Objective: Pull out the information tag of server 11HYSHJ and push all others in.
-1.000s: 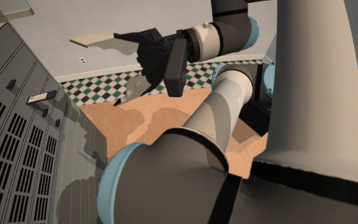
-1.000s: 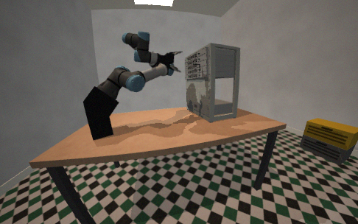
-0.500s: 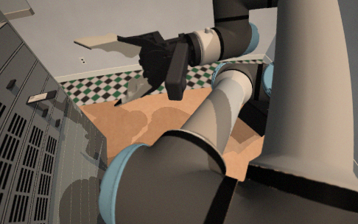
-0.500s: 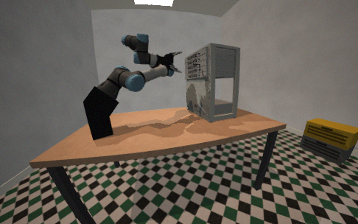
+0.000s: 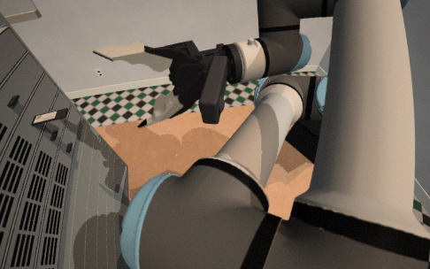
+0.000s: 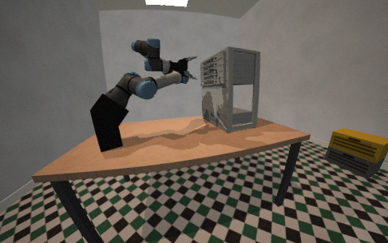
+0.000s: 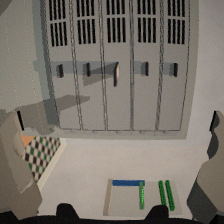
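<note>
Top view: gripper [image 5: 148,86] [image 6: 196,67] [image 7: 116,112], one, jaws spread wide, nothing between them, aimed at the server rack [image 5: 95,164] [image 6: 228,89] [image 7: 191,100] from well apart. Information tag, pulled out [image 5: 49,117] [image 7: 116,74], one, on the rack front, standing proud of its neighbours; pale label face upward, marks upon it too small to be read. Exterior view: rack upright on the desk [image 6: 168,149]; gripper held before its upper front, the servers lying straight ahead of the fingertips; the single arm is the only one available. Wrist view: five servers shown side by side as columns; the drawn tag found in the middle column, seen nearly end-on, its width running along the columns, its length presumably toward the gripper; placed between the two fingers sideways, but off toward the upper part of the view. A shift that way, then a straight approach, is judged to be required. Service tag 11HYSHJ: not legible anywhere; match unconfirmed.
</note>
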Controlling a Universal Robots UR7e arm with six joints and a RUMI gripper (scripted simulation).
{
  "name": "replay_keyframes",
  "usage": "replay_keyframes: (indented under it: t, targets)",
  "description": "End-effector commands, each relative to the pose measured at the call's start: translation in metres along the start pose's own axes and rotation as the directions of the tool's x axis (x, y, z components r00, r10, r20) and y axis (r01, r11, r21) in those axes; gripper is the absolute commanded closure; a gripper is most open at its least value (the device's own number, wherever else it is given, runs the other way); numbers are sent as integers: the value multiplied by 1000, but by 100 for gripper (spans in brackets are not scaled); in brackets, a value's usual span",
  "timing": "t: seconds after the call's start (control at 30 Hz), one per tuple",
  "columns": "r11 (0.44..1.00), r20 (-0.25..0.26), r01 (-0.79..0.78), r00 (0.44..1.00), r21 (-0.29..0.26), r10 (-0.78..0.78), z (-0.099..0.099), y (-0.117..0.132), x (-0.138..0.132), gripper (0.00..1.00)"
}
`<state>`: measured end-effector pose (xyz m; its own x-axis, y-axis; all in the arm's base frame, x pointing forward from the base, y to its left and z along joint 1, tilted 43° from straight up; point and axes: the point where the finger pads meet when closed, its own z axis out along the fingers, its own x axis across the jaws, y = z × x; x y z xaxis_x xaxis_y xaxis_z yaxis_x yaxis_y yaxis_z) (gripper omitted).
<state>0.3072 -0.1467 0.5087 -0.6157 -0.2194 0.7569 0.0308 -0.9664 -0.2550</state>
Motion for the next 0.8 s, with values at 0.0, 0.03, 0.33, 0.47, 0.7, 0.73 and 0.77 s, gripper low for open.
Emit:
replay_keyframes:
  t: [0.0,0.03,0.33,0.47,0.7,0.73,0.77]
  targets:
    - [1000,-4,1,1000,-3,-1,0,0,0,0]
    - [1000,-5,2,1000,-5,-2,0,1,-1,0]
    - [1000,-16,6,1000,-14,-6,-1,2,-2,0]
    - [1000,-21,7,1000,-18,-8,-2,2,-3,0]
    - [1000,-26,9,1000,-23,-10,-2,3,-4,0]
    - [1000,-27,10,1000,-24,-10,-2,3,-4,0]
    - [1000,-27,10,1000,-24,-11,-2,3,-4,0]
